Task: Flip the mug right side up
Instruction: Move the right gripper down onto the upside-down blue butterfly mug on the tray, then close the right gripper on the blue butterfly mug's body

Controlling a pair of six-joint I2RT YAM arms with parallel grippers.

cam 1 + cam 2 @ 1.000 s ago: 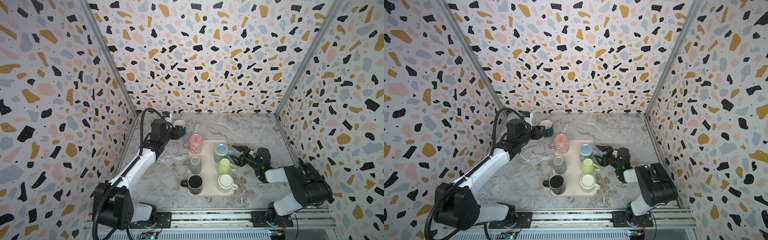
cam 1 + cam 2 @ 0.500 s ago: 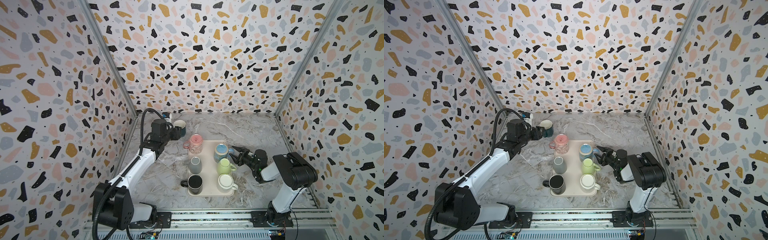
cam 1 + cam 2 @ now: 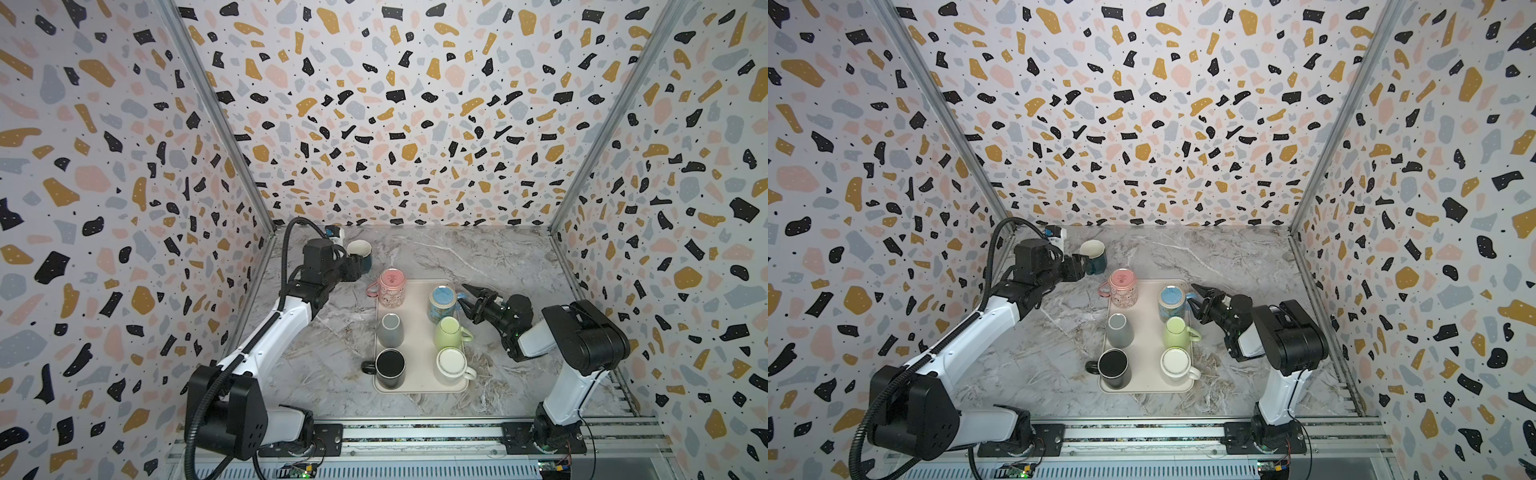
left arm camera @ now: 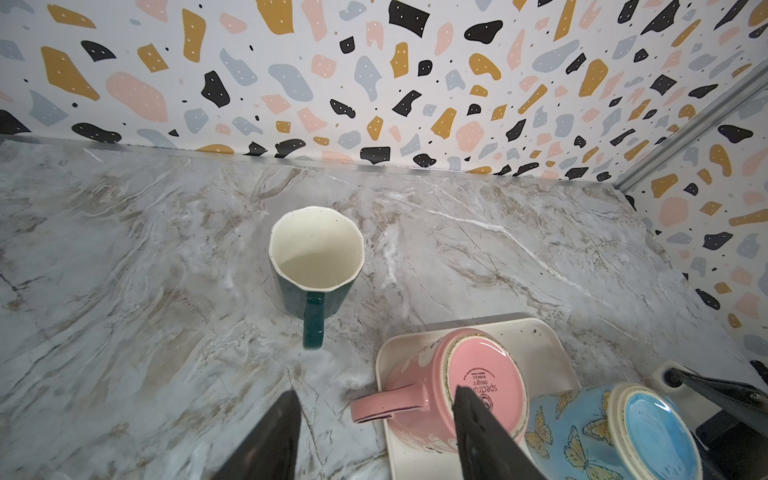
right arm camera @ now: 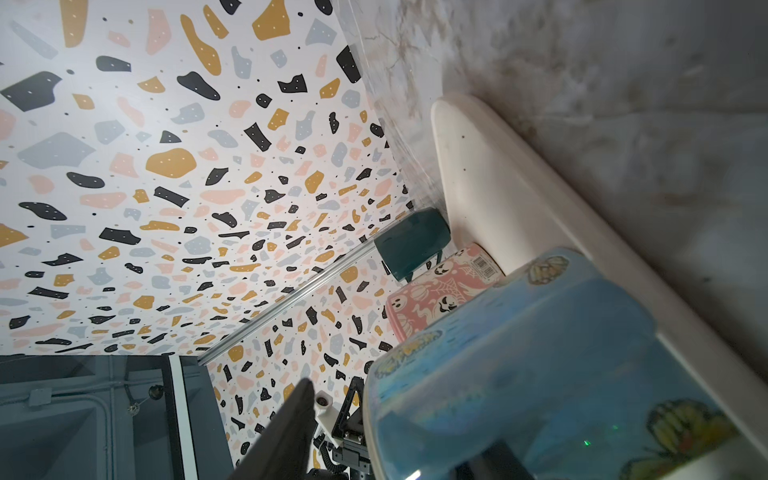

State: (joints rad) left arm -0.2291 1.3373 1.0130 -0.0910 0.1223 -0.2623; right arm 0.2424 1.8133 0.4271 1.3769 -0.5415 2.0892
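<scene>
A blue butterfly mug stands upside down at the back right of a cream tray. My right gripper is open at its right side, jaws astride the mug's handle. In the right wrist view the blue mug fills the space by the right gripper, and one finger stands apart from it. A teal mug stands upright off the tray at the back left. My left gripper is open and empty just short of its handle.
Also upside down on the tray are a pink mug, a grey mug, a green mug, a black mug and a white mug. Patterned walls close in the marble table on three sides.
My right gripper has slid left up to the blue mug's handle, its jaws have narrowed, and the arm's elbow has swung in and up. The left arm has not moved.
</scene>
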